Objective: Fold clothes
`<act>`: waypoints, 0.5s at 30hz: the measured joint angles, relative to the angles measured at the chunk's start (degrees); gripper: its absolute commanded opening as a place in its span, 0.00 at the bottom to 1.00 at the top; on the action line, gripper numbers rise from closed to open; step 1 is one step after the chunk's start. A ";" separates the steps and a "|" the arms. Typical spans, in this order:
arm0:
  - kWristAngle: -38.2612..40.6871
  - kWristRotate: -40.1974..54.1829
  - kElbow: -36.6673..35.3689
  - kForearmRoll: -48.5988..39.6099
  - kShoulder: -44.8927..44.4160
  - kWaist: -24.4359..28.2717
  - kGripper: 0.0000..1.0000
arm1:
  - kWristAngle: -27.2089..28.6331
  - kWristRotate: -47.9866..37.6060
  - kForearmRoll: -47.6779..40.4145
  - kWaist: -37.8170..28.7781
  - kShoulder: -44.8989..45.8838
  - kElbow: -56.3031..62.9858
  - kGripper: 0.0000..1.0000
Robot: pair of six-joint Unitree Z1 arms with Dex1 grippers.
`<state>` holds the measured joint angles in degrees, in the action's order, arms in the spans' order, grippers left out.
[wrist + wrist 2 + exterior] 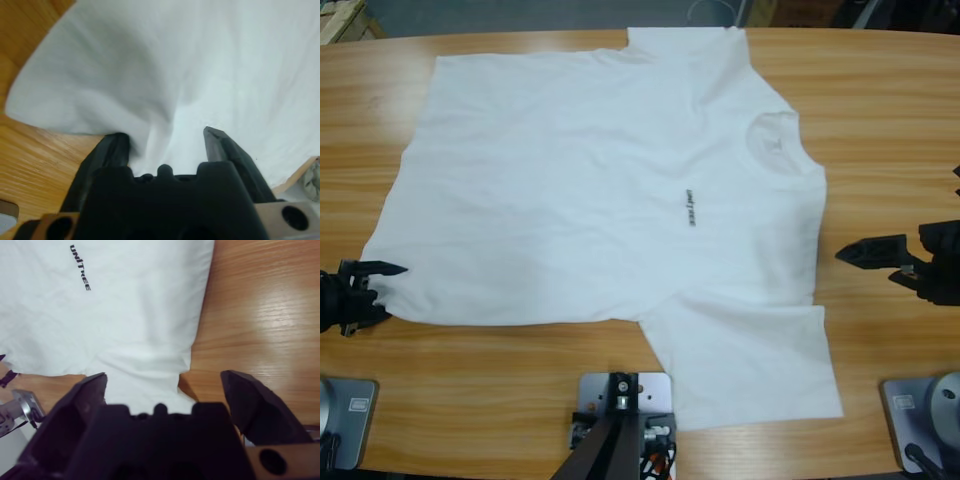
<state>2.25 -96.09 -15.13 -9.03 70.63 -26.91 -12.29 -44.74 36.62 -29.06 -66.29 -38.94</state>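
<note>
A white short-sleeved T-shirt [600, 190] lies spread flat on the wooden table [890, 110], its ribbed collar [775, 140] to the right and its hem to the left. Small black lettering [690, 208] marks the chest. My left gripper [370, 290] is at the hem's near corner, jaws closing, with a ridge of shirt cloth [200, 60] bunched between them in its wrist view. My right gripper [880, 262] hovers open over bare wood just right of the shirt, below the collar. The right wrist view shows the shirt [125, 315], its lettering [80, 267] and the near sleeve's edge.
The near sleeve [750, 360] reaches toward the table's front edge. The far sleeve [685, 45] lies at the table's back edge. Bare wood [470, 380] shows along the front and on the right side.
</note>
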 measured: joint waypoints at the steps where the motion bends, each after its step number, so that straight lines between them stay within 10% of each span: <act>1: 0.00 0.15 0.35 0.00 -0.67 0.00 0.00 | -0.30 -0.03 0.00 0.00 0.10 0.02 0.86; 15: 0.01 3.62 0.85 -0.82 -1.51 0.00 0.00 | -1.12 -4.03 -2.84 -0.14 0.00 5.30 0.78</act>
<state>2.26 -92.47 -14.28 -9.85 69.12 -26.91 -13.41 -48.77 33.78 -29.20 -66.30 -33.64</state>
